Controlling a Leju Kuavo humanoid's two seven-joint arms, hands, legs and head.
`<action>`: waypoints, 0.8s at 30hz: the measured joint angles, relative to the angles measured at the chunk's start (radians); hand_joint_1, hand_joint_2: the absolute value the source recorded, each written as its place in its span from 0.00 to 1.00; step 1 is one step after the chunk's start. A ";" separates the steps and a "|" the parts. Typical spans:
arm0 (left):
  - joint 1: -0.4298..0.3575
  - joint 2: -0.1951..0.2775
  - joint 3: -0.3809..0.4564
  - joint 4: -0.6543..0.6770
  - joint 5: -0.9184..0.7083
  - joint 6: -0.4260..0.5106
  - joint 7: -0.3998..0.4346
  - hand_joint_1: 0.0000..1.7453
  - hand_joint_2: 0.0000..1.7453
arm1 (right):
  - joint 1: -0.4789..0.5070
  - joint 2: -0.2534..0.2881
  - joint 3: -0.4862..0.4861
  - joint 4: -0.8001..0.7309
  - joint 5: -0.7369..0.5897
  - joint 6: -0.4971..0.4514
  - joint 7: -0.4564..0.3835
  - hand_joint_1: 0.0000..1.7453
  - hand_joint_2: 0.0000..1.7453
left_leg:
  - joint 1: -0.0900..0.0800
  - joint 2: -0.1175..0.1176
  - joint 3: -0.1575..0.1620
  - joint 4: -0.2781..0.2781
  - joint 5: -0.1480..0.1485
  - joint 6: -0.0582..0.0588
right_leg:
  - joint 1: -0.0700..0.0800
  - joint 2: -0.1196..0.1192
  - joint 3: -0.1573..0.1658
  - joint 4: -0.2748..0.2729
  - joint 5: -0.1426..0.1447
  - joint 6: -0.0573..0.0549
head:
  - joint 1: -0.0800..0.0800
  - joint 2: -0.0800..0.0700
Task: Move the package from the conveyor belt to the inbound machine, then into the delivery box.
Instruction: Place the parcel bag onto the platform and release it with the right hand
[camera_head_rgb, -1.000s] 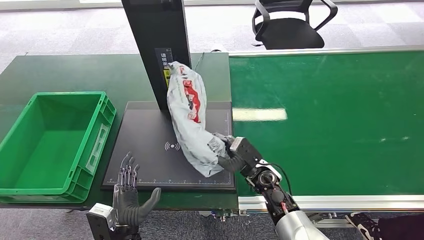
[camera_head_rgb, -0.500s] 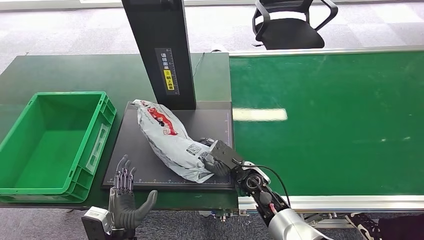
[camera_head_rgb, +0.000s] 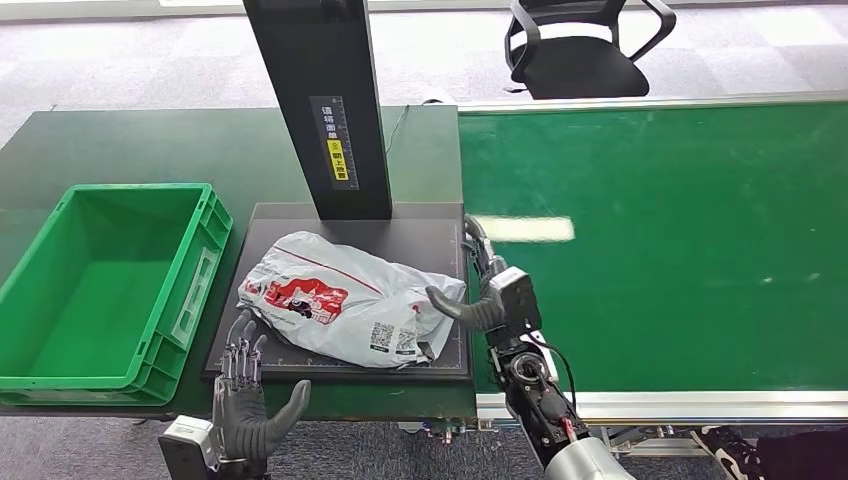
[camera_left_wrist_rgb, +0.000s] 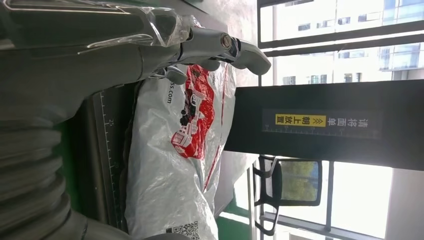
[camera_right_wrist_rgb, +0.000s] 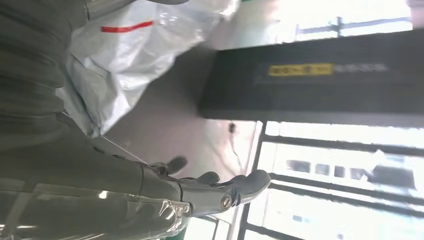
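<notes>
Package (camera_head_rgb: 345, 300) lies flat on the inbound machine (camera_head_rgb: 430, 235) plate. My right robot hand (camera_head_rgb: 487, 295) is released; my left robot hand (camera_head_rgb: 245, 395), fingers spread, should grasp the near-left end — lift toward the delivery box (camera_head_rgb: 60, 375).

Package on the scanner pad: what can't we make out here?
- Package QR label: too small to read, head view.
- Its underside: hidden against the pad.
- Right robot hand contact with it: unclear; thumb overlaps the bag edge.
- Package's far end: cut off by the right wrist view's edge.

Scanner column (camera_head_rgb: 320, 110) behind package (camera_head_rgb: 345, 300); open passage leftward toward green crate (camera_head_rgb: 60, 375)
</notes>
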 joint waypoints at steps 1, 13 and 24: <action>0.001 0.000 0.000 0.001 0.002 0.003 -0.002 0.00 1.00 | 0.019 -0.002 -0.007 -0.043 -0.026 0.005 -0.001 0.00 1.00 | 0.000 0.000 0.000 0.000 0.000 0.000 | 0.000 0.000 0.000 0.000 0.000 0.000 | 0.000 0.000; 0.035 0.000 0.001 -0.029 -0.241 0.285 0.005 0.00 1.00 | 0.350 -0.009 -0.081 -0.567 -0.317 0.178 -0.003 0.00 1.00 | 0.000 0.000 -0.001 0.000 -0.001 0.000 | 0.000 0.000 -0.001 0.000 -0.001 0.000 | 0.000 0.000; -0.091 0.016 -0.094 0.061 -0.813 0.560 0.326 0.00 1.00 | 0.459 0.001 -0.110 -0.707 -0.462 0.318 0.033 0.00 1.00 | 0.000 0.000 0.001 0.000 0.000 0.001 | 0.000 0.000 0.000 -0.001 0.001 0.001 | 0.000 0.000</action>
